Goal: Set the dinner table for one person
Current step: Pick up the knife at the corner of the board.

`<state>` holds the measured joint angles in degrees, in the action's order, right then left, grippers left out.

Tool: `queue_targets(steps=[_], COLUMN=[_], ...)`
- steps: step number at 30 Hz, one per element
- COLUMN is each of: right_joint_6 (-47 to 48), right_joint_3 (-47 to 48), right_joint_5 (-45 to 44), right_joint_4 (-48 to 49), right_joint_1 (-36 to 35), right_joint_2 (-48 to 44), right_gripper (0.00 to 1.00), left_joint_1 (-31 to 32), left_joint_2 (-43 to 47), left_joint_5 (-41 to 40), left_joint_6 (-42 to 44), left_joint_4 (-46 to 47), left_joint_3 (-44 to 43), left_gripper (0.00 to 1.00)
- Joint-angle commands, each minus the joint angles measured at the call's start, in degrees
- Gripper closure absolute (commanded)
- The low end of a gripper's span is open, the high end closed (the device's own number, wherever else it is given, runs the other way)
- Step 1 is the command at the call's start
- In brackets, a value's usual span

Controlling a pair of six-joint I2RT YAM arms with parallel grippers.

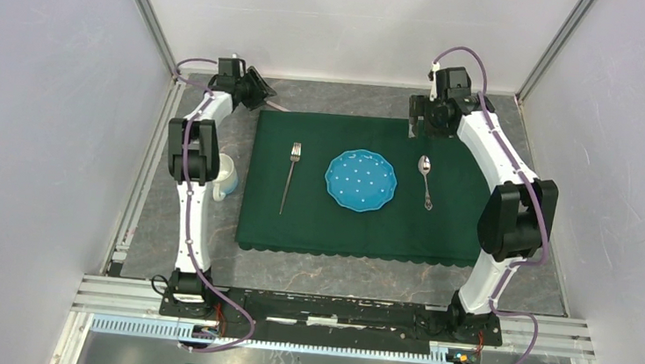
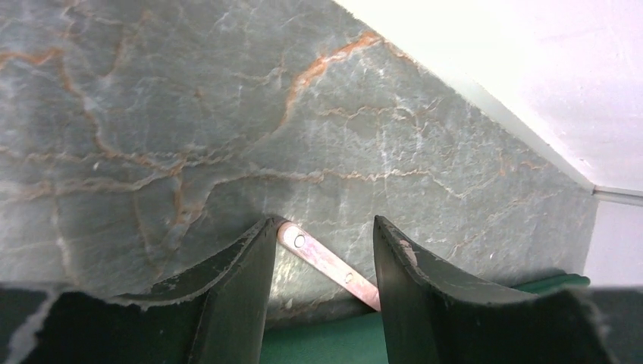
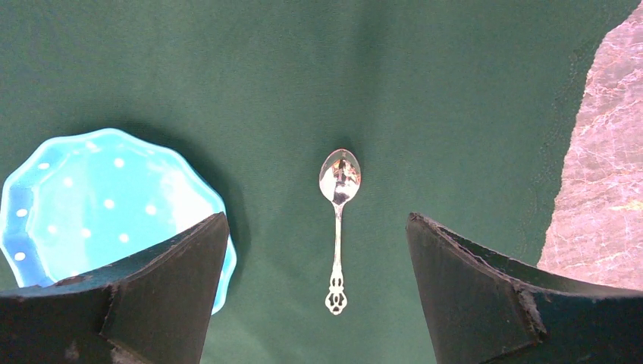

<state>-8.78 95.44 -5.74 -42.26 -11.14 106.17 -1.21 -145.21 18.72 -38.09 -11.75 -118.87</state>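
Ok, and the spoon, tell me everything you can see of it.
The spoon looks like shiny silver metal, with an oval bowl facing up and a thin handle ending in an ornate pierced tip. It lies flat on the green cloth, to the right of the blue plate and apart from it, bowl toward the far side, handle toward the arms. Only the cloth touches it. The right tool hangs open above it, clear of it.

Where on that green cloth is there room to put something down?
Free: the cloth right of the spoon, and its near strip in front of the blue plate. Crowded: the far left corner, where the left gripper straddles a copper-coloured handle.
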Motion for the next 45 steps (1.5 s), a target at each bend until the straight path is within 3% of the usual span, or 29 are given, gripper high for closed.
queue_targets(steps=[1, 10, 24, 33, 36, 45], right_joint_6=[-1.0, -1.5, -1.4, 0.3, 0.6, -0.2], right_joint_3=[0.3, 1.0, -0.8, -1.6, -1.6, -5.3], right_joint_5=[-1.5, -0.9, 0.5, 0.2, 0.1, 1.1], right_joint_4=[0.1, -0.3, 1.0, 1.9, 2.2, 4.7], right_joint_1=[0.1, 0.1, 0.1, 0.1, 0.2, 0.5], right_joint_2=[-3.2, -2.8, -3.4, -4.5, -5.0, -8.0], right_gripper=[0.06, 0.06, 0.06, 0.06, 0.06, 0.06], left_joint_1=[0.6, 0.6, 0.7, 5.1, 6.1, 7.4], left_joint_2=[-4.3, -6.7, -2.1, -2.1, -2.7, -5.5], left_joint_5=[1.7, 2.9, 4.0, 3.4, 3.0, 0.7], left_joint_6=[-3.5, -5.0, -8.1, -10.4, -11.4, -10.0], left_joint_4=[1.0, 2.5, -2.3, -3.1, -3.4, -6.8], left_joint_3=[-2.4, -4.6, -6.4, -6.3, -6.8, -9.1], left_gripper=[0.43, 0.44, 0.45, 0.45, 0.49, 0.74])
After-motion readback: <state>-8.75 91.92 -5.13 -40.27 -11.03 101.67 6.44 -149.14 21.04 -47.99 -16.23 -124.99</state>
